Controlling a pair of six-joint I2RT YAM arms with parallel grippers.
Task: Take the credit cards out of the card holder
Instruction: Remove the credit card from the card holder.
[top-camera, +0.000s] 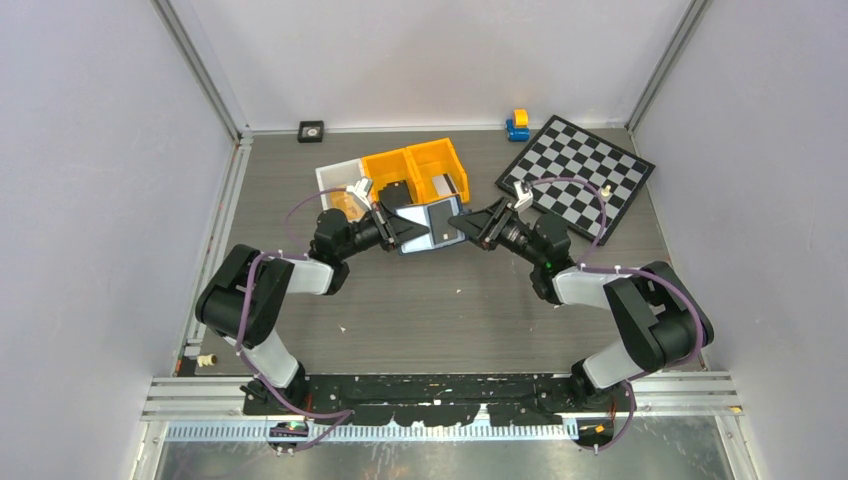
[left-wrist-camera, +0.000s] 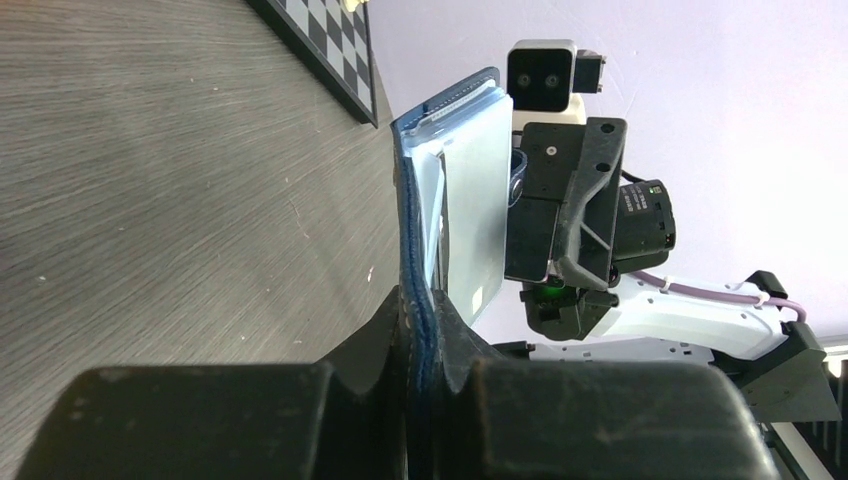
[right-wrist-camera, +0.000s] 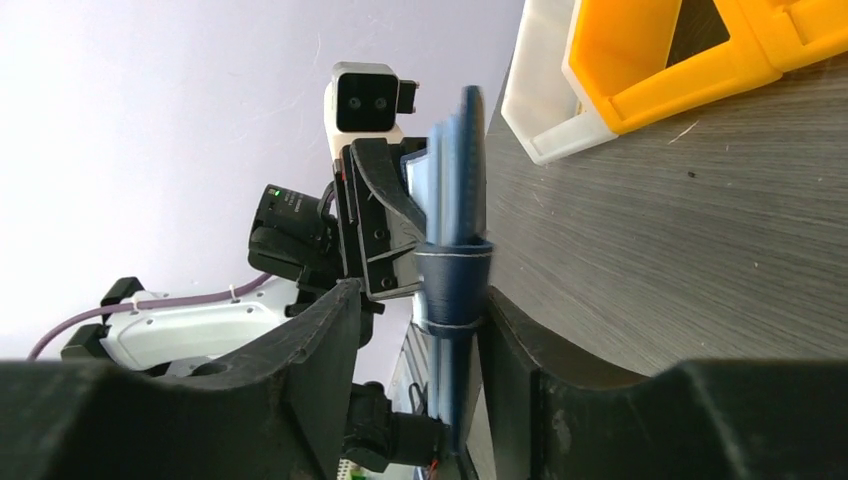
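Left gripper (left-wrist-camera: 422, 340) is closed tight on the edge of the holder (left-wrist-camera: 470, 180) and lifts it in the air above the table (top-camera: 450, 310), between the two arms. I think it is held so, open and roughly flat and off the wood, to let the other arm come at it from the opposite side.

Right gripper (right-wrist-camera: 420, 295) has its jaws apart. The navy tab end of the holder sits between them, with a gap on one side, so it is not pinched. To my judgement this arm must now find a card edge, not the cover.

The cards I cannot tell apart from the pale blue pockets inside; what look like cards already lie in the right orange bin.

Behind the holder stand the orange bins (top-camera: 415, 170) and a white bin (top-camera: 340, 185), near to the left gripper. A chessboard (top-camera: 580, 175) lies to the right. Nothing stands between the grippers except the holder itself, but the bins leave little room for pulling backward.
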